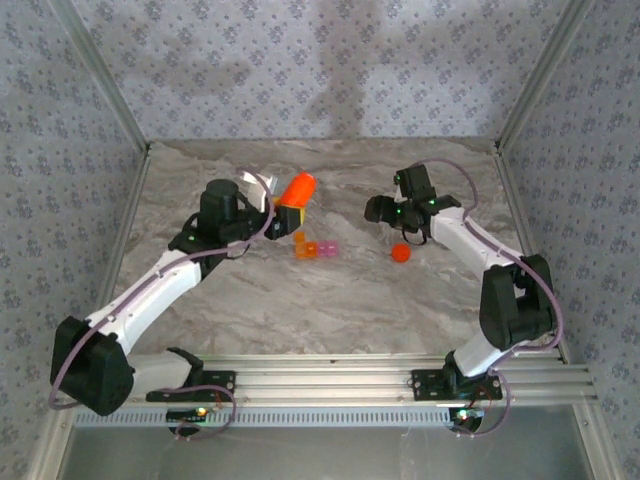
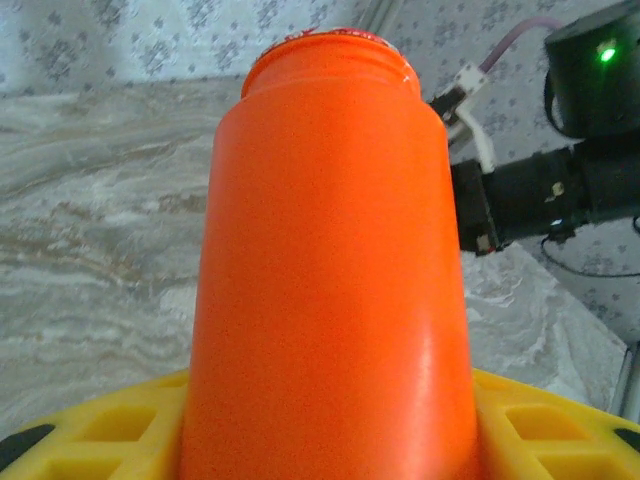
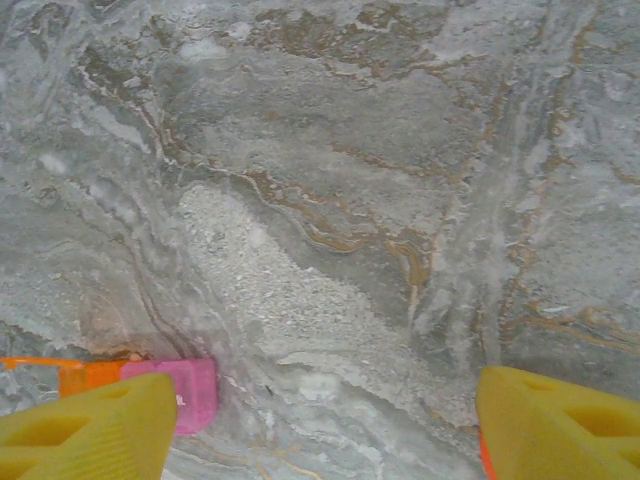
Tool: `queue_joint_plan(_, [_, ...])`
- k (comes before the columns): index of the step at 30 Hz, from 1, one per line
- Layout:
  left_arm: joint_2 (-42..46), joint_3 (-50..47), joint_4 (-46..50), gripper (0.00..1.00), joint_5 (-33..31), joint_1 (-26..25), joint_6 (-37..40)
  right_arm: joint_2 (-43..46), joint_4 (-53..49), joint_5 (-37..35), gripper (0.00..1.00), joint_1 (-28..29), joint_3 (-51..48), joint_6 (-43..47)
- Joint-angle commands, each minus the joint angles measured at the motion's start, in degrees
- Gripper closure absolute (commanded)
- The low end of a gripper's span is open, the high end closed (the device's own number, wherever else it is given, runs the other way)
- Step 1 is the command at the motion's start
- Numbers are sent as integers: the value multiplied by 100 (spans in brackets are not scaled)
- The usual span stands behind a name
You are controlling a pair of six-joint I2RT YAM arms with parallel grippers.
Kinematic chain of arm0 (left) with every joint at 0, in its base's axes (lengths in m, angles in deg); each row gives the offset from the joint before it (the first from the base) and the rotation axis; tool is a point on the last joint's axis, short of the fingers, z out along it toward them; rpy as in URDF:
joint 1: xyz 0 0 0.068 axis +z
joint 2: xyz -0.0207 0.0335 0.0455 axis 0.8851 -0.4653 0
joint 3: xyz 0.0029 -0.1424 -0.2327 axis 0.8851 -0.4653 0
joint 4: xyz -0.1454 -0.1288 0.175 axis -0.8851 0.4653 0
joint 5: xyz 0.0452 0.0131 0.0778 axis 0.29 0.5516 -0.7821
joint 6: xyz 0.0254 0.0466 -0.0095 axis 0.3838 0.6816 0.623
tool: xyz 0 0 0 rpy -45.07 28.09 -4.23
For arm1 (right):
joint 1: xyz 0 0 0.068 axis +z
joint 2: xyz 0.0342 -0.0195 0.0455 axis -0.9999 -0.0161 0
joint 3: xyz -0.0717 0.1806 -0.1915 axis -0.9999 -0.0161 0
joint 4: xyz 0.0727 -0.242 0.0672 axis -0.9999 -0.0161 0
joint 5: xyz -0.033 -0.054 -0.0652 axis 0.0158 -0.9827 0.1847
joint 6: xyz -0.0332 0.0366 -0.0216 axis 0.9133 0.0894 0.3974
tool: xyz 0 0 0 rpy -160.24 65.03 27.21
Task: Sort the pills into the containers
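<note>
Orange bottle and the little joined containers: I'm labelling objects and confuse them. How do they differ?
The orange bottle is gripped by the left gripper; the containers lie free on the table. The orange bottle is one tall cylinder; the containers are several small joined cubes. The orange bottle is all orange; the containers are orange and pink. Both include orange.

I am scanning every view and am reading no text, label, brand, number or sign on the orange bottle (image 2: 330,270), the containers (image 1: 315,248) or the marbled table (image 1: 330,310).
</note>
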Motion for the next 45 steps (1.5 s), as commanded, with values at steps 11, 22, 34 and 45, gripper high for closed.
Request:
queue_joint_plan(11, [517, -933, -278, 100, -215, -60, -99, -550, 139, 445, 20, 196, 552, 199])
queue_joint_plan(22, [558, -1444, -496, 100, -203, -63, -141, -1203, 35, 794, 20, 515, 1066, 612])
queue_joint_plan(34, [554, -1984, -878, 100, -219, -64, -214, -1523, -88, 737, 21, 749, 1161, 689])
queue_joint_plan(45, [240, -2414, -1600, 100, -243, -60, -232, -1554, -187, 736, 21, 805, 1141, 705])
